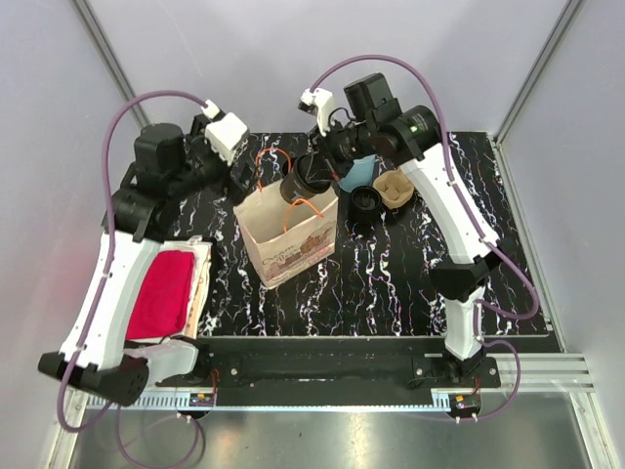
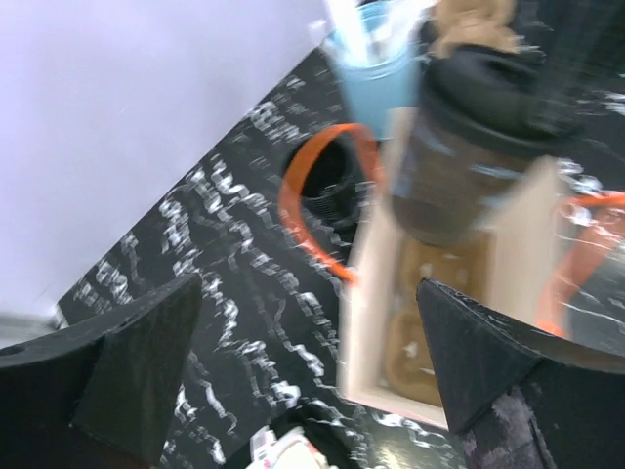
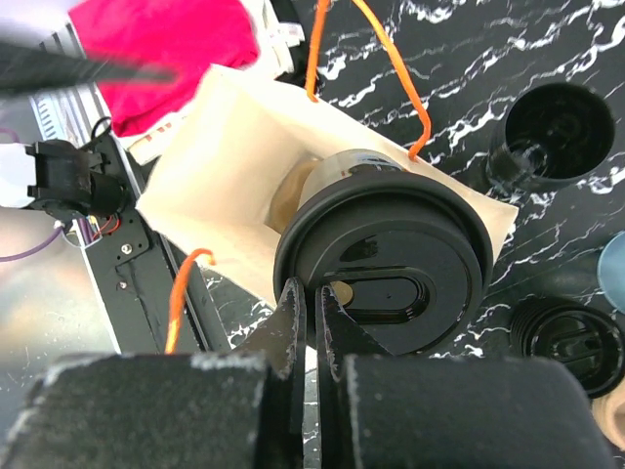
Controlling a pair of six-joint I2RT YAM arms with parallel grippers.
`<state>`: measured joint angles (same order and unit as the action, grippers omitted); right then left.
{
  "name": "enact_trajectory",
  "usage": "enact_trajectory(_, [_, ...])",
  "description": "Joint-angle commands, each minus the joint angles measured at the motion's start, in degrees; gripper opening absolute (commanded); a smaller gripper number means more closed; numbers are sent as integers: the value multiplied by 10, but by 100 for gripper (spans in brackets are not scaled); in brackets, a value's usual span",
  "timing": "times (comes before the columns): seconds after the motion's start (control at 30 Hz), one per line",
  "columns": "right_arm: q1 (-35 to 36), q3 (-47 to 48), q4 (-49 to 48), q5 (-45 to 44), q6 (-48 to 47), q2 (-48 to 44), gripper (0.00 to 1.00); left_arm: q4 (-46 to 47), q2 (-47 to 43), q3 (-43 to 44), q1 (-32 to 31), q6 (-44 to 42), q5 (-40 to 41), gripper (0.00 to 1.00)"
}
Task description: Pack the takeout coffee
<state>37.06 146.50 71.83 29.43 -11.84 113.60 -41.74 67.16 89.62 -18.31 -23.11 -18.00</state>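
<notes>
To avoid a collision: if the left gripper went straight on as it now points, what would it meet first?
Probably the paper bag, near its orange handle; the takeout coffee hangs above it. Blur leaves depth uncertain.

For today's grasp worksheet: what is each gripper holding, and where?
Right gripper pinches the takeout coffee by its lid rim; left gripper, open, holds nothing.

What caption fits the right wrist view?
Right end effector grips the lidded takeout coffee by its rim over the open paper bag.
</notes>
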Motion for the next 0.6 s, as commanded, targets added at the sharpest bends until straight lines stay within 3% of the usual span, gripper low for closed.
enact_trajectory(0.0, [13,2,-15,-10,16,9,0,50,59,22,51,-4,-77,99])
enact_trajectory(0.2, [21,-18,-13,-31,18,26,0,49,95,34,60,-16,-189,99])
enact_trajectory(0.37, [21,-38,-6,-34,25,35,0,49,99,29,60,-18,-233,99])
enact_trajectory(0.57, [26,-49,-5,-39,33,41,0,53,118,20,59,-21,-232,86])
